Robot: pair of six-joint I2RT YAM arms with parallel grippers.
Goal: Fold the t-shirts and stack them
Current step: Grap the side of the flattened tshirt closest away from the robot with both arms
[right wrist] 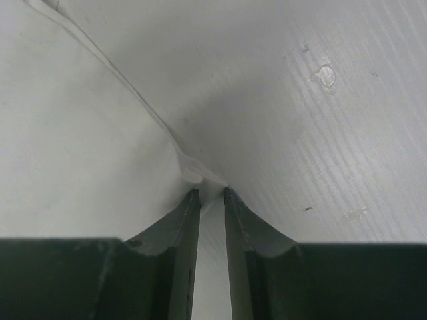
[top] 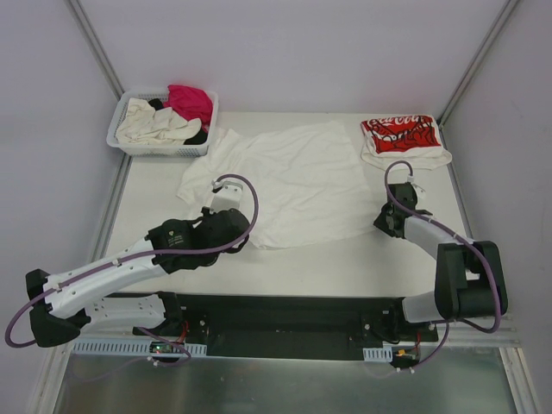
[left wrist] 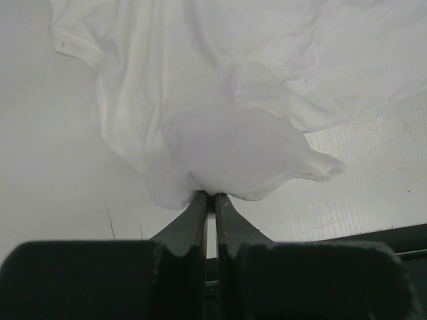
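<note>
Folding begun: the white shirt (top: pixel 302 177) lay spread on the table (top: pixel 155 216). Left gripper (left wrist: pixel 208 195) clenched on its bunched left edge; right gripper (right wrist: pixel 212 192) jaws narrowly apart about the right edge — grip uncertain. Next called for a sure right pinch, then a joint lift.

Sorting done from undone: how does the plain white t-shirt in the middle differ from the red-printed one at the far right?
The large plain white cloth t-shirt lies spread open and rumpled; the white cloth t-shirt with red print is folded compactly. The left gripper pinches the plain one's edge and is nowhere near the printed one. Both are white and lie on the table.
</note>
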